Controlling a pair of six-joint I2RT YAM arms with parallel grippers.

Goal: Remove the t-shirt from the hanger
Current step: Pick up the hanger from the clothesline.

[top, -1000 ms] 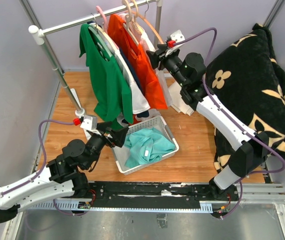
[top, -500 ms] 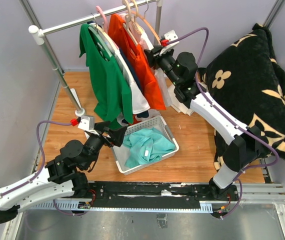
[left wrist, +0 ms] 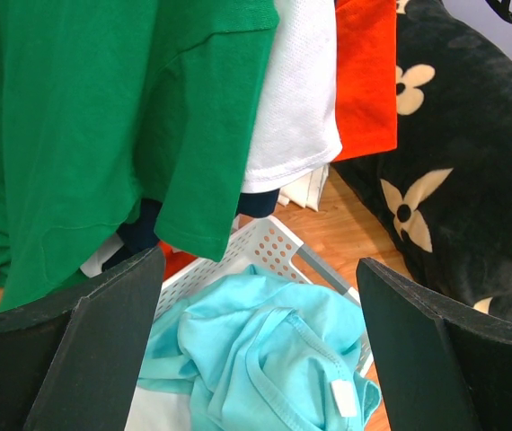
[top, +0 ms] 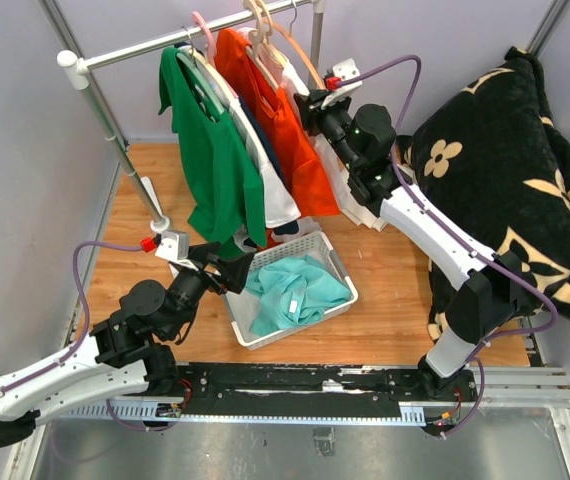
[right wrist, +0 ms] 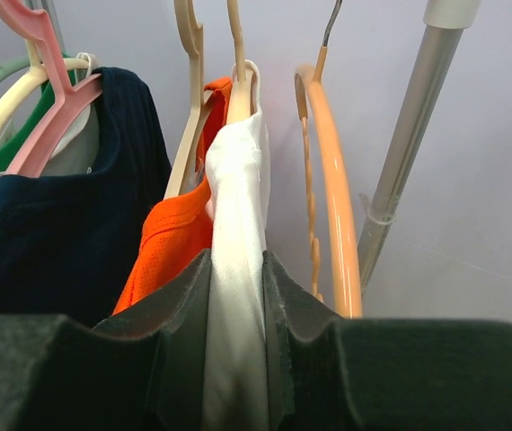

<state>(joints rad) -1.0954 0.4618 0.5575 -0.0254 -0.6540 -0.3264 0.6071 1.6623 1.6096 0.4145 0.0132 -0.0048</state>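
Currently: white shirt (right wrist: 236,171), on its beige hanger (right wrist: 238,85), near the rail's (top: 155,42) right end. Right gripper (right wrist: 236,274): jaws pinching the shirt's shoulder fold. Left gripper (left wrist: 256,305): jaws spread, beside the basket (left wrist: 278,244). Risks: thin pinch slips; pull drags the hanger off the rail; neighbouring orange shirt (right wrist: 162,242) snags.

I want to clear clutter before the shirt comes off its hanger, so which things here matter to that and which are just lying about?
Job: white t-shirt, its cream hanger, right fingers pinching it, clothes rail.
Lying about: green shirt, orange shirt, navy shirt, empty orange hanger, basket, teal shirt in it, black flowered blanket.
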